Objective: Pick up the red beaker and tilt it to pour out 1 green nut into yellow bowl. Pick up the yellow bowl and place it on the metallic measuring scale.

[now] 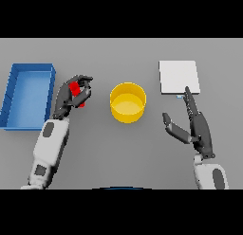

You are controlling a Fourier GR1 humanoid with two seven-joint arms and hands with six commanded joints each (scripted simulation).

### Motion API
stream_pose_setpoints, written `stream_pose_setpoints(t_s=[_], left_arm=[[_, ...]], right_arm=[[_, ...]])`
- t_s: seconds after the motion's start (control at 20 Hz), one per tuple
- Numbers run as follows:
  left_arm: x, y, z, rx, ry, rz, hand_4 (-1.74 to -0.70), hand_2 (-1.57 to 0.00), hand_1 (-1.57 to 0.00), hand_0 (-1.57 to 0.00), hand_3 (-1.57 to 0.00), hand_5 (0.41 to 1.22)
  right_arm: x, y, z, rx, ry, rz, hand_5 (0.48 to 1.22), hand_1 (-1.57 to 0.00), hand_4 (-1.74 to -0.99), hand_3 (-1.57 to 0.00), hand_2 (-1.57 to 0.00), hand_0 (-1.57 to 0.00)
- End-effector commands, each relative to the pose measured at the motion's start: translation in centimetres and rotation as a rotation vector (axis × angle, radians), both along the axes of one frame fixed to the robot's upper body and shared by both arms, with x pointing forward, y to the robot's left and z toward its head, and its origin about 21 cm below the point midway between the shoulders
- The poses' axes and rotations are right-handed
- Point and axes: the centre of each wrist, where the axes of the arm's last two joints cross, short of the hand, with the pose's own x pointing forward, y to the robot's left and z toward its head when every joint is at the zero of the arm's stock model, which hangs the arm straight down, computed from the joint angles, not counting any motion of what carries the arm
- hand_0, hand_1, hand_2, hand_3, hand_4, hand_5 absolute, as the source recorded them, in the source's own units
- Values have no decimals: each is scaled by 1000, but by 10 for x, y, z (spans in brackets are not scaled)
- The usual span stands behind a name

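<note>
Two arms reach over a grey table [118, 54] on which nothing carries readable writing or a brand mark. Largest of the objects is a blue tray [14, 94] with raised walls, lying at the far left edge, its floor bare as far as can be seen. Next in size is the metallic measuring scale [178, 76], a pale square plate at the upper right with a small bluish mark on its near edge, too small to read. The yellow bowl [127, 102] stands upright in the middle of the table, well apart from the scale and from the tray; nothing lies inside it. The right hand [197, 127] hovers above the table at the right, its fingers straight and its thumb spread toward the bowl, the longest fingertip reaching the near edge of the scale and holding nothing. The left hand [73, 96] is between the tray and the bowl, its fingers and thumb curled round the red beaker [75, 89], the smallest thing in view. Only patches of red show between the dark fingers, which hide most of the beaker, so its tilt cannot be judged. The beaker sits just left of the bowl, not over it.
</note>
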Motion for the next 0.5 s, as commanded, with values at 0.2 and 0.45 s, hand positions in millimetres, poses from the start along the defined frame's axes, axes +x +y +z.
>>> stream_pose_setpoints(t_s=[0.2, 0.45], left_arm=[[-1, -10, -1, 73, -48, -33, -1636, -1273, -1248, -1237, -1154, 1130], [0, -6, 4, 5, -53, -38, -1614, -1473, -1465, -1462, -1434, 1165]], right_arm=[[2, -2, 0, 4, 0, 2, 650, 1, -1242, 1, 1, 1], [2, 1, -5, 9, 8, 9, 642, 1, -1245, 1, 1, 1]])
